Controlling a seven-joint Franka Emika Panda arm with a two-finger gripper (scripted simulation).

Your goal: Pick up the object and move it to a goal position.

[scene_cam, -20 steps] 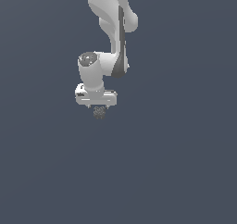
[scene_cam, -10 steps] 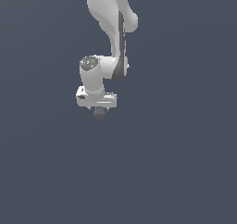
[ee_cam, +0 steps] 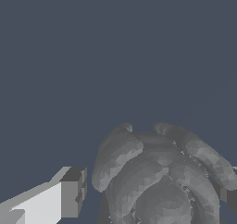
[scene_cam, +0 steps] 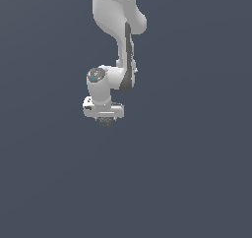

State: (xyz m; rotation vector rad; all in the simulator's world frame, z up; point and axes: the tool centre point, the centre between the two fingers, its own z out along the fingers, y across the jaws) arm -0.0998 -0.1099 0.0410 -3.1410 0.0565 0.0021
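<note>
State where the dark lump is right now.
In the exterior view the lump sits just under the white claw, left of centre, between its fingertips. The wrist view shows it close up between the fingers.

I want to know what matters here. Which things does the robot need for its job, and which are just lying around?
For the job:
- the lumpy dark object, between the fingers
- the gripper around it

Just lying around:
- nothing else shows, only plain grey background

Since a second ago the gripper [scene_cam: 104, 120] has lowered slightly in the exterior view, moving down over the dark lumpy object [scene_cam: 105, 122], the wrist joint likewise a little lower against the grey background.
</note>
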